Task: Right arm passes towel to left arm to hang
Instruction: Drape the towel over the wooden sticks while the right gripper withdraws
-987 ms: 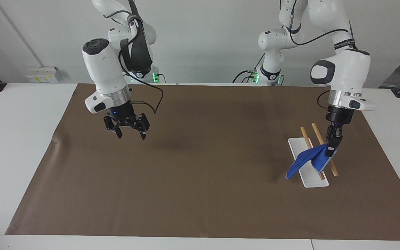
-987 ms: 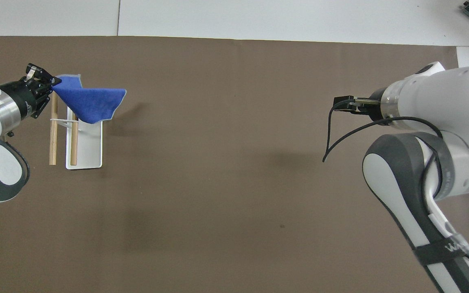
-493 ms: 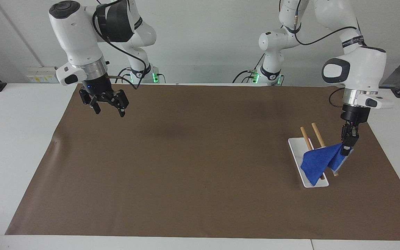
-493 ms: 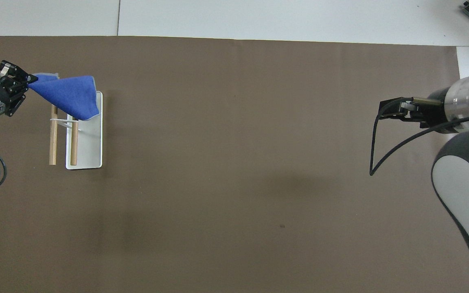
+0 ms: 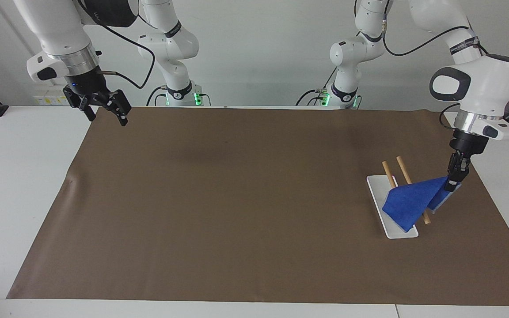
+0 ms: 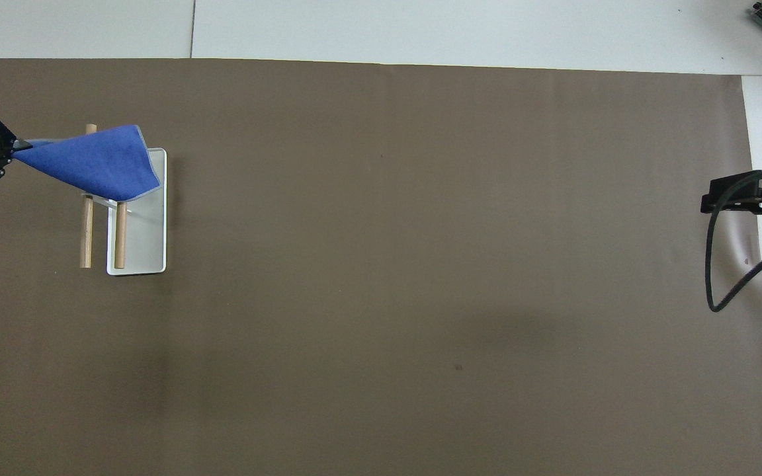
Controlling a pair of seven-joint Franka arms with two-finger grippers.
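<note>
Left gripper (image 5: pixel 453 181) clamps one corner of the towel (image 5: pixel 411 198), which drapes from it across two wooden rods (image 5: pixel 391 176) above a white tray (image 5: pixel 376 187). Right gripper (image 5: pixel 104 110), fingers spread, hangs over the mat's (image 5: pixel 237 198) corner, partly cut off overhead.

One camera sits high across the table and faces the two robots, so their bases stand along the top of its picture and the whole brown mat (image 5: pixel 237 198) lies spread below them. The other hangs high over the robots' own end and looks steeply down and forward, catching almost the whole mat (image 6: pixel 381 264) from above. Both stand well back. They share the mat and the white rack (image 5: pixel 391 207) (image 6: pixel 146 231), turned half round between them.
</note>
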